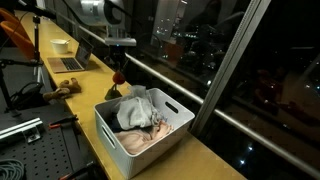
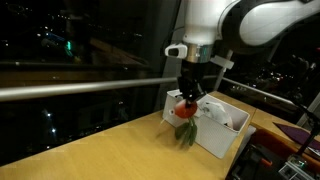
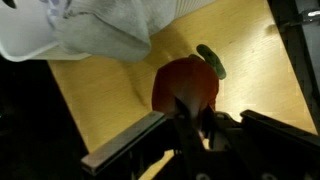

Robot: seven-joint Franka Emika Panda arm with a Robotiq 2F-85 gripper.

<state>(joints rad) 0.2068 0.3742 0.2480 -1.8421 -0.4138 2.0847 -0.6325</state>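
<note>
One gripper point(image 2: 187, 97) is in use. Its jaws are clamped on a red toy point(image 2: 182, 108) that has a green leaf point(image 3: 211, 60) at its lower end.

**Position.** The toy hangs just beside the white bin point(image 2: 222, 140), outside its wall and near one corner. It sits low over the wooden table point(image 2: 100, 150) that carries the bin (whether the leaf touches the wood cannot be told). Crumpled cloths point(image 1: 135, 108) fill the bin.

**Grip.** In the wrist view, the fingers appear to bite the toy's edge rather than its middle.

**Hazards, as judged from here:**
- A shallow pinch on a rounded body may let the toy twist or slip out.
- The trailing leaf may drag on the table or snag the bin's rim.
- A sideways move this close to the bin may knock its wall and shift it.
</note>
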